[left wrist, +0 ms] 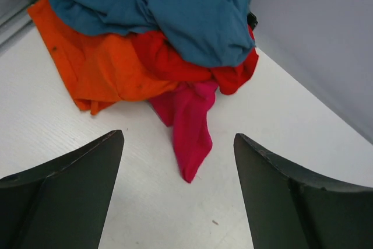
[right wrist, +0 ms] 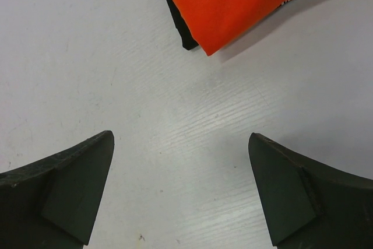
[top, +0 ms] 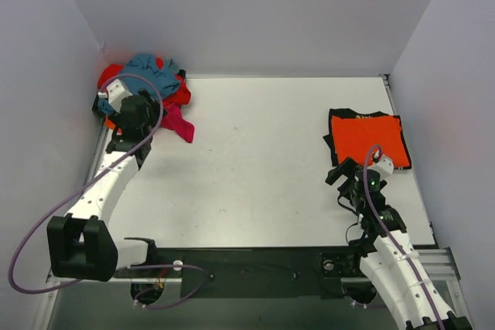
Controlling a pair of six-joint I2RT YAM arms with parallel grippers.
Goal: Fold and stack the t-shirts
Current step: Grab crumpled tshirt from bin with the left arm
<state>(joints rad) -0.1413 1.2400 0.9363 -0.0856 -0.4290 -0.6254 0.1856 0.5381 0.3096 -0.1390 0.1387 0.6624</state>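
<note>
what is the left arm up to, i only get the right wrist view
Observer: The left end effector is open and empty, pointing at a heap of unfolded t-shirts in the far left corner.
Operator: which shirt is closest to it
Observer: The magenta pink t-shirt; its tip trails out of the heap onto the table.
Operator: and what sits on top of the heap
Observer: The teal blue t-shirt, crumpled over the red and orange ones.
</note>
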